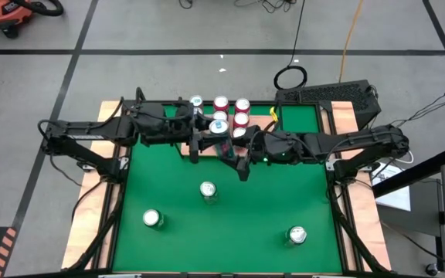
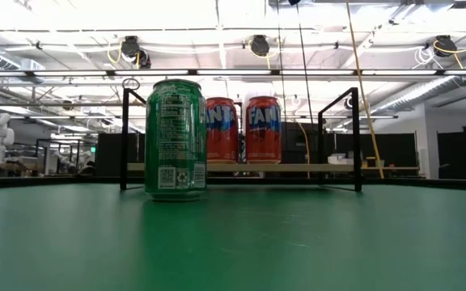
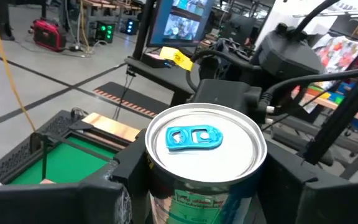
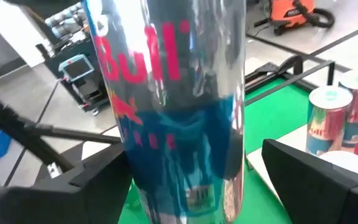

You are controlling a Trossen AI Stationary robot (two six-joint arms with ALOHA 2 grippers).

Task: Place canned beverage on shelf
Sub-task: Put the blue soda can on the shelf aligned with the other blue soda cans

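Note:
A silver-and-blue Red Bull can (image 1: 224, 147) hangs in the air over the green mat (image 1: 168, 177), just on the near side of the shelf (image 1: 207, 117). My left gripper (image 1: 213, 144) comes in from the table's left and is shut on it. My right gripper (image 1: 236, 151) comes from the right and is open; its fingers (image 4: 309, 180) stand on either side of the can's body (image 4: 179, 124), and the one that shows clearly stands apart from it. The low view shows the shelf (image 2: 298, 167) with two red Fanta cans (image 2: 263, 129), but neither gripper. My left gripper pinches the can's side wall (image 3: 160, 193), just below the top rim, between its two fingers (image 3: 120, 186). The fingers reach in level from the table's left. The can stands upright in the hold, its blue-tabbed top (image 3: 194, 138) up, lifted clear of the mat.
Several cans, red and silver, stand on the shelf (image 1: 242, 104). A green can (image 1: 208, 190) stands mid-mat, in front of the shelf in the low view (image 2: 175, 139). Two more cans stand near the front left (image 1: 153, 219) and front right (image 1: 297, 235).

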